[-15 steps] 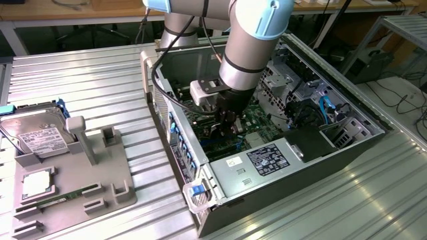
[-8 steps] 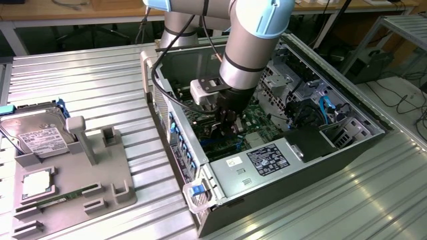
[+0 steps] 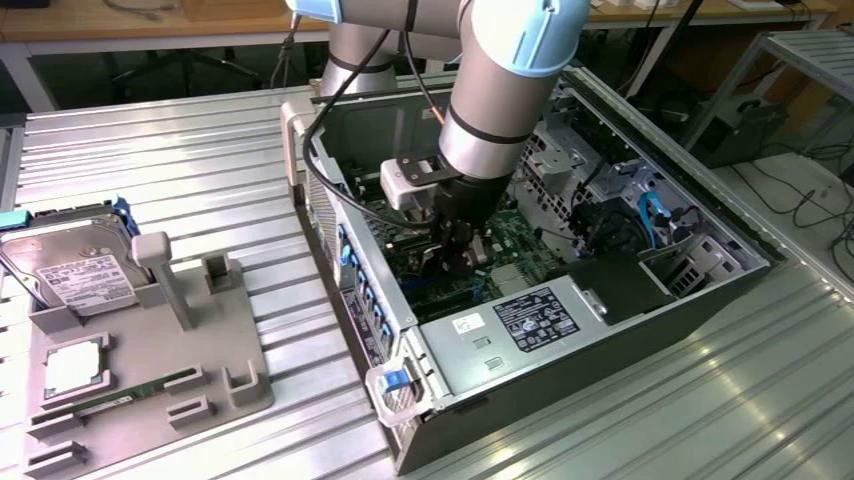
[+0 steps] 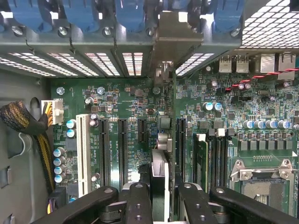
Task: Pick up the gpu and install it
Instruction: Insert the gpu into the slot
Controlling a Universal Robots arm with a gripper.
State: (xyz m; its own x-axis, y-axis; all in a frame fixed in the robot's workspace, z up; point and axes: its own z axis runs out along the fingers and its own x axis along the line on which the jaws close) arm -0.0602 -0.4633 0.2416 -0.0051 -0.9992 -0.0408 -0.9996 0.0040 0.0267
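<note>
My gripper (image 3: 454, 243) reaches down into the open PC case (image 3: 694, 290), shut on the gpu (image 3: 450, 265), which shows as a dark card just above the green motherboard (image 3: 534, 240). In the wrist view the gpu (image 4: 160, 163) is seen edge-on and upright, clamped between the black fingers (image 4: 138, 200), with its silver end bracket (image 4: 175, 37) against the case's rear slot wall. The card's lower edge sits among the black expansion slots (image 4: 122, 144); I cannot tell whether it is seated in one.
A grey fixture (image 3: 200, 340) on the exterior view's left carries the hard drive (image 3: 80, 265), a RAM stick (image 3: 114, 395) and a CPU (image 3: 74, 365). Inside the case are the labelled power supply (image 3: 534, 320), a cable bundle (image 4: 23, 121), the CPU socket (image 4: 264, 179) and blue slot latches (image 4: 131, 14).
</note>
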